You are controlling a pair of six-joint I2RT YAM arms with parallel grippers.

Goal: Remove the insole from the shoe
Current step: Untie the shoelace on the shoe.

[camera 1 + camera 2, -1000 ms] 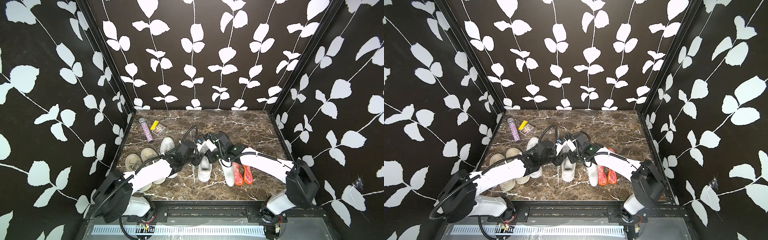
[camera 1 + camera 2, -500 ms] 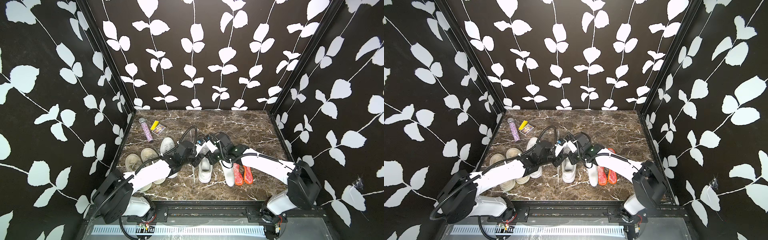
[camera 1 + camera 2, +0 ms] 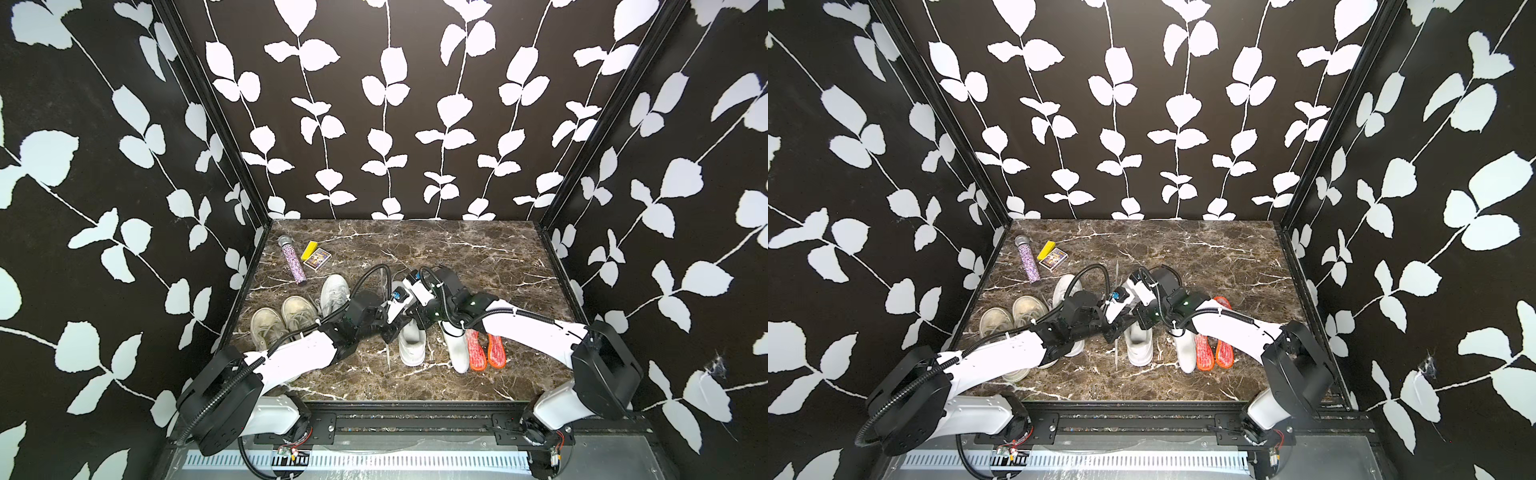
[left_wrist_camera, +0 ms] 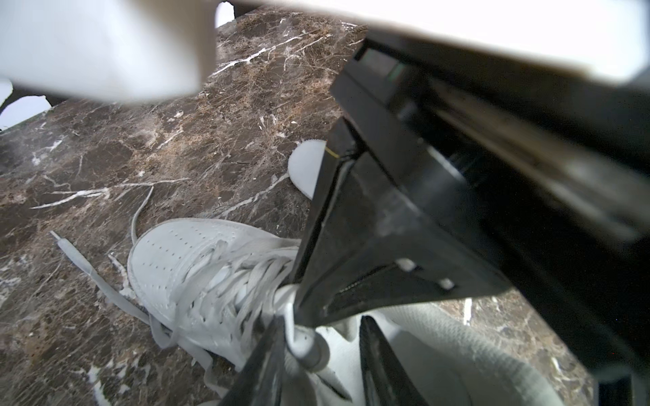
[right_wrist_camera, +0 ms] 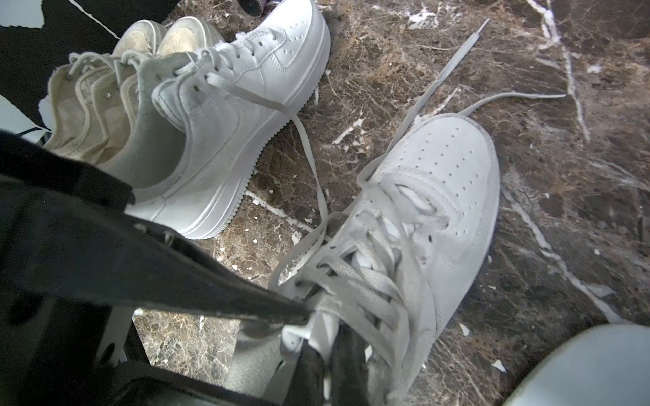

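The insole sat inside the white sneaker standing mid-table on the marble tabletop, and was hidden under the tongue, the loose laces and both tools. I judged it a light, thin, floppy foam piece that would bend and not lift flat. It might cling to the footbed, so the best place to take hold looked to be its heel edge at the open collar. From there it would want peeling up and back while the shoe was held down, since the sneaker itself seemed light enough to ride up with it. The left gripper had its fingers partway apart inside the shoe's mouth, straddling a white fold without yet filling the gap. Whether that fold was insole or lining I could not tell. The right gripper was fully closed at the tongue, though a real pinch on it could not be confirmed. Two orange insoles lay just beside a neighbouring white shoe. Against a second earlier, both arms and the sneaker sat almost where they had been. The only clear change was that the left wrist and gripper had shifted a little toward the front.
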